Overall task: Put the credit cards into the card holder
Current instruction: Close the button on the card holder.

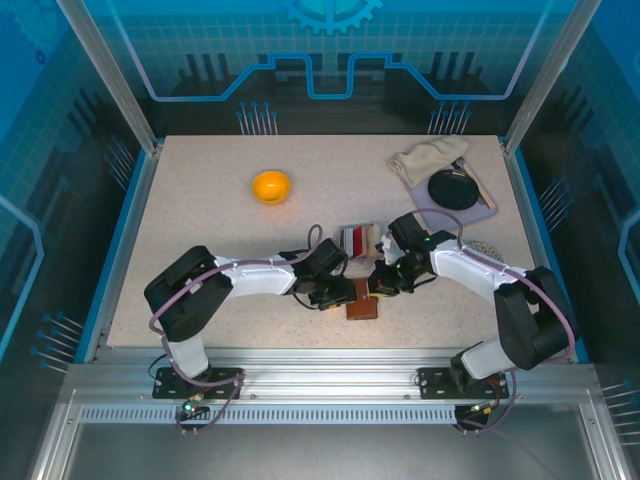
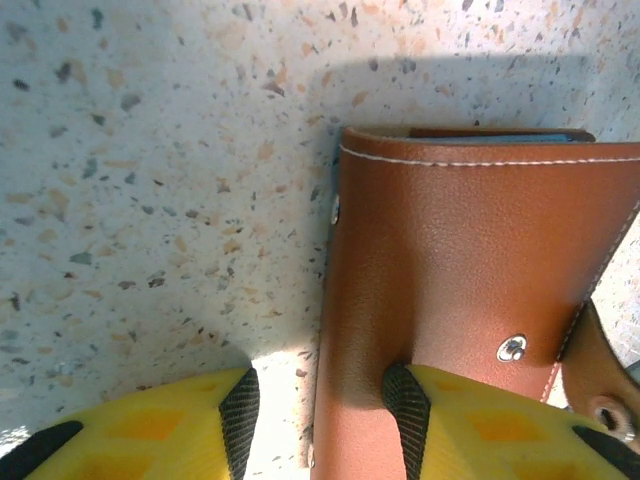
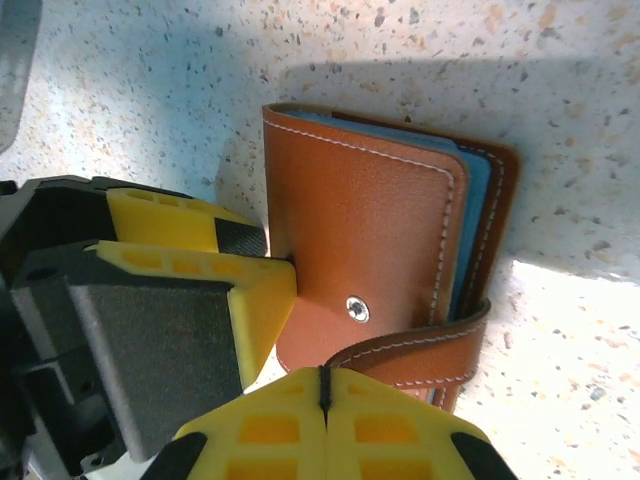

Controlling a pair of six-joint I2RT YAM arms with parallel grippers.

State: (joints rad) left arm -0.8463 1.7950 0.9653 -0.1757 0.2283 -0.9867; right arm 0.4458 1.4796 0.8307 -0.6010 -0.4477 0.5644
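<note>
Closest to the lens, your right end effector (image 3: 325,395) is clenched, its yellow fingers meeting with nothing between them, just above the loose snap tab (image 3: 425,350) of the card holder (image 3: 370,240). That holder lies folded flat on the table (image 1: 200,240), between the two end effectors and toward the near edge. Its blue pocket edges face away from your left end effector (image 2: 318,405), which stands released, jaws astride the folded spine edge: one finger over leather, one over bare table. The holder's long axis runs straight away from those fingers. Your credit cards (image 1: 356,238) sit just beyond both wrists. Both arms are at the holder; I judge the right nearer the tab.
</note>
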